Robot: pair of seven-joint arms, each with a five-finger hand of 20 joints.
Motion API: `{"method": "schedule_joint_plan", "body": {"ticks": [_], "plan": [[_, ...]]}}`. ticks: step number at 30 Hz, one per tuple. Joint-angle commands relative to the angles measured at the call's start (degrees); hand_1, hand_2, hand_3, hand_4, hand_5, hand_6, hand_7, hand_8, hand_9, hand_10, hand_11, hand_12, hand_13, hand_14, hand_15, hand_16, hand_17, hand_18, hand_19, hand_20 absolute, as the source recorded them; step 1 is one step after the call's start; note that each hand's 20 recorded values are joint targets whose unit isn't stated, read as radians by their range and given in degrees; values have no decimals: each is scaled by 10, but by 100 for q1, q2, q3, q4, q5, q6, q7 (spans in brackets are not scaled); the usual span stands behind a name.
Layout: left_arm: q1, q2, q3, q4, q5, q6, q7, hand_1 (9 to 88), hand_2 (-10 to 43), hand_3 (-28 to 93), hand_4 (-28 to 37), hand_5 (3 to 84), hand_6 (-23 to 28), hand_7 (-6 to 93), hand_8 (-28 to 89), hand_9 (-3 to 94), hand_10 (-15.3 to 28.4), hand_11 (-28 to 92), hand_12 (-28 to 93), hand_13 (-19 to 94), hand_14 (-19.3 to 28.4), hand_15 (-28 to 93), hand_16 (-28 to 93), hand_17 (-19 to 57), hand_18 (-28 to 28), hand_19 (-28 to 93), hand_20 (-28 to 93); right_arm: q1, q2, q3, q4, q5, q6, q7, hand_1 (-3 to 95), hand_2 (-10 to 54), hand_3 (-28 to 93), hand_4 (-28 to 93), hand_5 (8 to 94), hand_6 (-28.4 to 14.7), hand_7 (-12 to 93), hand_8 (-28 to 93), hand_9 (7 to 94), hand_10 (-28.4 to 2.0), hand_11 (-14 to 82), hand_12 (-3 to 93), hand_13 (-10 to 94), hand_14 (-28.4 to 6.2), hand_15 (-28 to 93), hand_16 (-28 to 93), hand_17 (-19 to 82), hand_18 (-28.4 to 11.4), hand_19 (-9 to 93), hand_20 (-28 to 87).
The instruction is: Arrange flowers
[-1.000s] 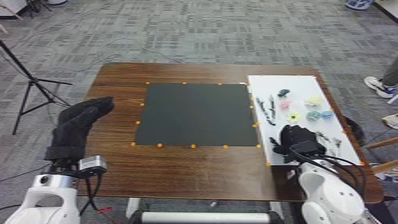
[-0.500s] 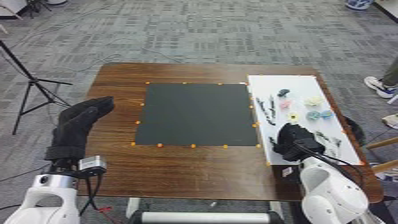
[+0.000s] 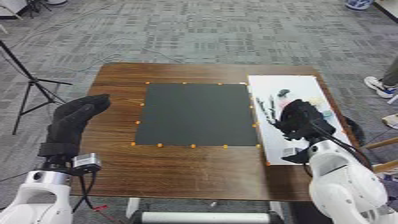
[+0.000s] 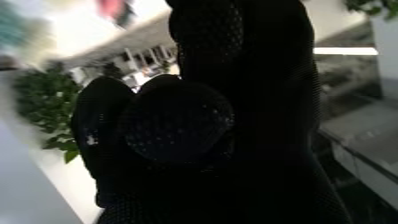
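I have two hands in the head view, one on each side of the brown wooden counter (image 3: pixel 195 172). My left hand (image 3: pixel 78 117), in its black fabric glove, is open, fingers extended and relaxed, beside the left edge. My right hand (image 3: pixel 305 122), gloved the same way, is over the white rectangular board (image 3: pixel 289 84) at the right side of the counter. From here I cannot tell whether it is open, closed or gripping something, nor whether it touches the board.

The flowers lie on that one board, partly covered by the right hand. I can pick out one pink bloom (image 3: pixel 285 104), pale and partly hidden, and one blue bloom (image 3: pixel 327 114) on the other side of the hand. There is one small dark clump (image 3: pixel 283 93) farther up the board, and two slender dark sprigs (image 3: pixel 272 106) side by side near its left edge. I can't give a full count of the flowers with the hand over them.

One black square mat (image 3: pixel 195 115) lies beside the board, ringed by small orange markers. One black tripod (image 3: pixel 33 80) stands on the floor, left of the counter. The right wrist view has green leaves (image 4: pixel 49 107) in the background.
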Motion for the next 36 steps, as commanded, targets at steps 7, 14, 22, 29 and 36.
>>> {"method": "schedule_joint_plan", "body": {"ticks": [7, 14, 22, 29, 36], "plan": [[127, 276, -551, 374, -237, 507, 62, 246, -49, 705, -167, 527, 25, 178, -66, 489, 130, 190, 130, 385, 168, 171, 4, 81, 115, 82, 178, 1483, -341, -1109, 131, 1440, -555, 227, 914, -86, -282, 523, 742, -20, 365, 222, 937, -93, 337, 261, 937, -4, 629, 274, 678, -124, 932, 531], [1, 360, -535, 470, -388, 629, 82, 230, -38, 708, -187, 532, 24, 180, -68, 494, 131, 189, 128, 388, 166, 169, 4, 82, 113, 79, 178, 2324, -675, -1969, 758, 2440, -719, 590, 913, -91, -283, 529, 753, -28, 364, 210, 937, -93, 324, 253, 937, -7, 633, 275, 682, -126, 932, 544], [-22, 396, -559, 595, -348, 612, 66, 223, -35, 712, -195, 533, 24, 180, -69, 495, 131, 190, 129, 390, 165, 169, 3, 82, 113, 76, 177, 2749, -1266, -2372, 1237, 2809, -573, 813, 912, -92, -283, 532, 757, -30, 368, 195, 937, -94, 318, 236, 937, -12, 636, 275, 688, -127, 932, 562], [-67, 466, -579, 994, -185, 747, -74, 219, -37, 716, -200, 541, 25, 181, -69, 501, 133, 190, 127, 393, 164, 168, 2, 84, 111, 74, 178, 2975, -1620, -2688, 1640, 2997, -611, 1004, 912, -92, -283, 530, 759, -31, 372, 183, 937, -97, 313, 223, 937, -14, 637, 273, 690, -128, 932, 567], [-104, 460, -495, 1179, -461, 963, -99, 214, 26, 728, -244, 553, 22, 186, -75, 518, 137, 189, 123, 404, 162, 169, -3, 90, 109, 76, 180, 3073, -1744, -2919, 1823, 2854, -616, 903, 912, -91, -283, 522, 761, -34, 373, 172, 937, -108, 298, 209, 937, -15, 640, 269, 691, -129, 932, 568]]}}
